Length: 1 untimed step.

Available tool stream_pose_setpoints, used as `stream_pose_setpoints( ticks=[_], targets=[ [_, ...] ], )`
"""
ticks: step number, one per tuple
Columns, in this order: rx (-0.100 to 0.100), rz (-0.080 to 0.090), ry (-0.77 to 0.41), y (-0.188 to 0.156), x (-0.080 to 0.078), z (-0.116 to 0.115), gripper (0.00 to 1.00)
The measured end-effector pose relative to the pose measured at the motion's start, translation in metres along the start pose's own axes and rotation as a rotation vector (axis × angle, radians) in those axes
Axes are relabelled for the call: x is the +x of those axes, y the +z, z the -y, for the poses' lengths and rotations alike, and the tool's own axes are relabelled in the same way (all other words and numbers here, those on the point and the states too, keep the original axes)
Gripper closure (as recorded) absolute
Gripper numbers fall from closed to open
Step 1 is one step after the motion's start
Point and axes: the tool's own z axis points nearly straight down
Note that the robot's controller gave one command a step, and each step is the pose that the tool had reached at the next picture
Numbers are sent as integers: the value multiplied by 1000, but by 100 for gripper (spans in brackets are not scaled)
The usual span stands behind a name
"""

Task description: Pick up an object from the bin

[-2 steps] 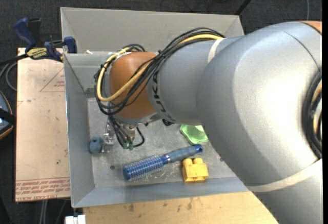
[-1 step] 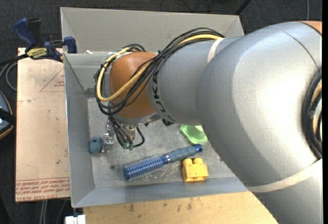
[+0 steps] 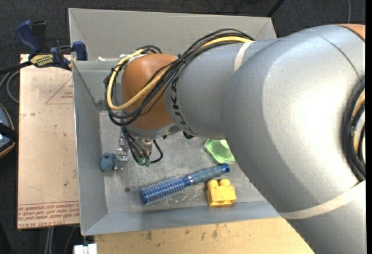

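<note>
My gripper (image 3: 123,154) hangs below the orange wrist cover at the bin's left side, low over the floor. A small grey-blue lump (image 3: 107,162) lies right beside it on the left, touching or nearly touching the metal fingers. A blue hairbrush (image 3: 177,185) with a bristled head lies slanted along the front of the bin, to the gripper's lower right. Nothing shows between the fingers.
A yellow block-shaped toy (image 3: 221,193) sits by the brush handle near the front wall. A light green soft piece (image 3: 219,151) lies behind it, partly under the arm. The big grey arm covers the bin's right and back.
</note>
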Motion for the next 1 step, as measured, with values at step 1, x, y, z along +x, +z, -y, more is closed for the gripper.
stream_pose_setpoints(
  ticks=[1],
  targets=[
    [-3, 7, 5, -173, -13, -5, 100]
  ],
)
